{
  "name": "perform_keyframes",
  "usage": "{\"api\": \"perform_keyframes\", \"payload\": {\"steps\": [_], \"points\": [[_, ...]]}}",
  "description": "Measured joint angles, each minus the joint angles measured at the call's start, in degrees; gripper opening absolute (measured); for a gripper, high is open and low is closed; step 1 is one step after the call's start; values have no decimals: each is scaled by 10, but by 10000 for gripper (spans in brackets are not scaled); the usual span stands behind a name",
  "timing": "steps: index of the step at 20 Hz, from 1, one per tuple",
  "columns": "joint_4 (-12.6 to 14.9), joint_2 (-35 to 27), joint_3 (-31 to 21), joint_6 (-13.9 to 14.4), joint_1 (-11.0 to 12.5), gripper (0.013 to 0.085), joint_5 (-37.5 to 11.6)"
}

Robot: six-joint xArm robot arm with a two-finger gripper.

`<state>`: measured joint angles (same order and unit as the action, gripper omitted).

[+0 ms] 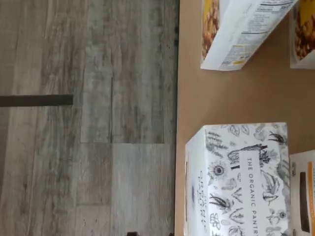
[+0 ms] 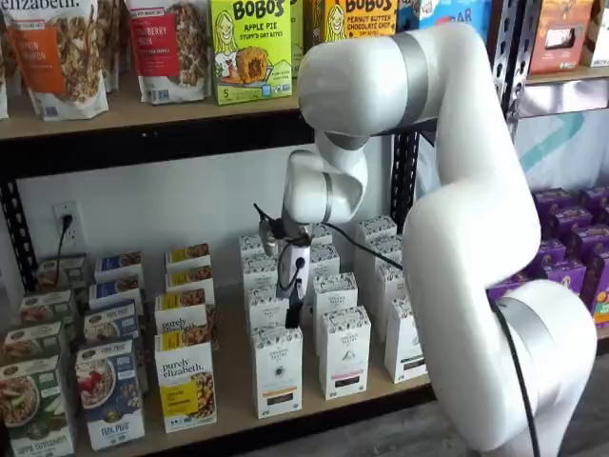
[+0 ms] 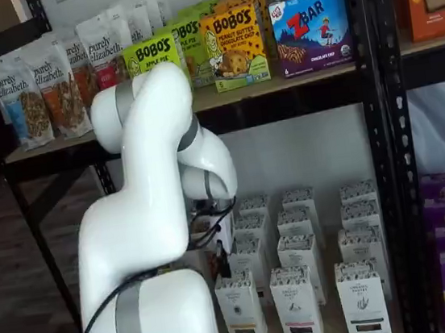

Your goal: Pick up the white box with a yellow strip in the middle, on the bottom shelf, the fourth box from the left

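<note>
The white box with a yellow strip [image 2: 277, 373] stands at the front of the bottom shelf, and shows in both shelf views [image 3: 241, 308]. In the wrist view its leaf-printed top [image 1: 243, 179] reads "The Organic Pantry" and sits at the shelf's front edge. My gripper [image 2: 290, 316] hangs just above and slightly behind this box, apart from it. It also shows in a shelf view [image 3: 225, 268]. Its black fingers are seen side-on with no clear gap, and nothing is held between them.
Rows of like white boxes [image 2: 344, 350] stand right of and behind the target. Yellow granola boxes [image 2: 186, 383] stand close on its left, but show above it in the wrist view [image 1: 241, 29]. The brown shelf board [image 1: 197, 98] ends over grey wood floor [image 1: 88, 123]. An upper shelf [image 2: 143, 119] runs overhead.
</note>
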<state>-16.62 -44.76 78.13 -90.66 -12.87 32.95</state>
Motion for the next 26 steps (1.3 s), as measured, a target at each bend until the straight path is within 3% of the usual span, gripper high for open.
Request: {"api": "perform_keyframes", "payload": {"steps": [26], "points": [[49, -126, 135, 39, 4, 850, 13]]}}
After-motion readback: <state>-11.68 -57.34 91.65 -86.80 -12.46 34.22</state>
